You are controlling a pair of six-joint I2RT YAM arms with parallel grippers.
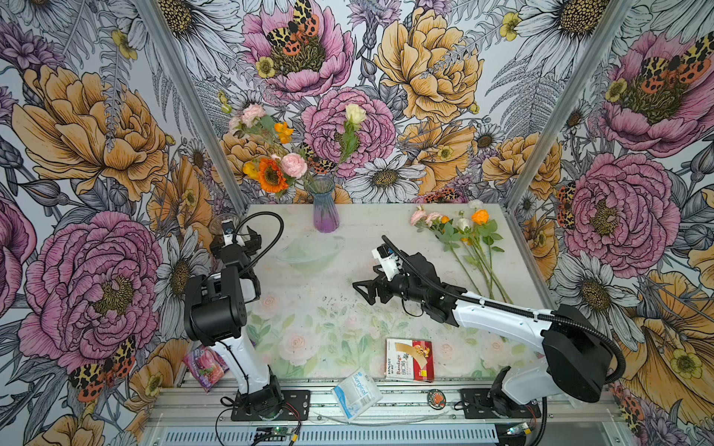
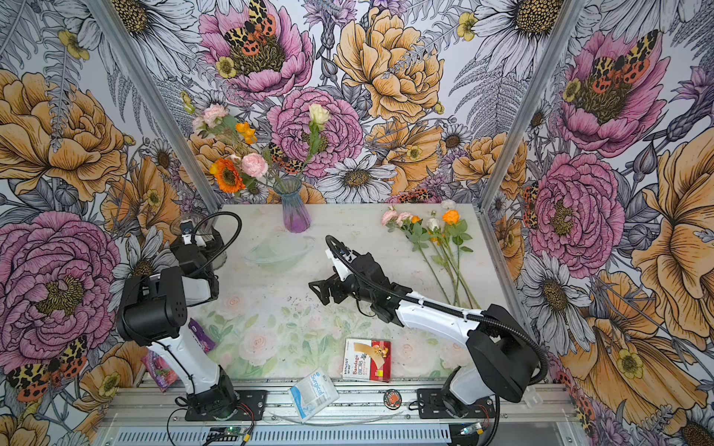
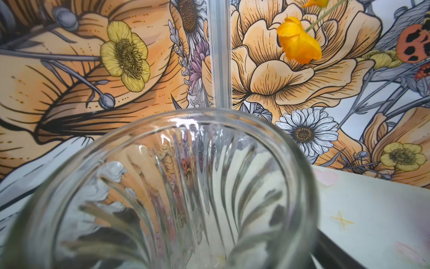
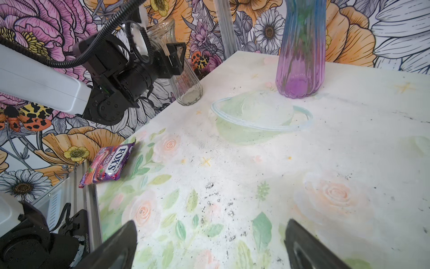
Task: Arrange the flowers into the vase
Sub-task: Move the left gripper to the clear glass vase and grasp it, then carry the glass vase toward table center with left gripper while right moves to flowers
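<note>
As far as I could judge, the job was near its middle. Some flowers [image 1: 278, 154] already stood in the purple-blue vase [image 1: 325, 208], their heads spread above its narrow mouth. The loose flowers [image 1: 463, 239] lay flat on the worktop [image 1: 367, 224] to the right of the vase, well apart from it. The right hand [image 1: 363, 293] hung over bare worktop in front of the vase and a little to its right, jaws spread wide with nothing between them. The left hand [image 1: 236, 241] was left of the vase at a clear glass [image 4: 186, 79], also spread wide; whether it touched the glass I could not tell. It seemed to me the next move belonged to the left hand: close on the clear glass. The right hand could then go to the loose flowers, close on one thin stem only, raise it upright, and guide the stem end into the vase mouth, which looked rather crowded.
</note>
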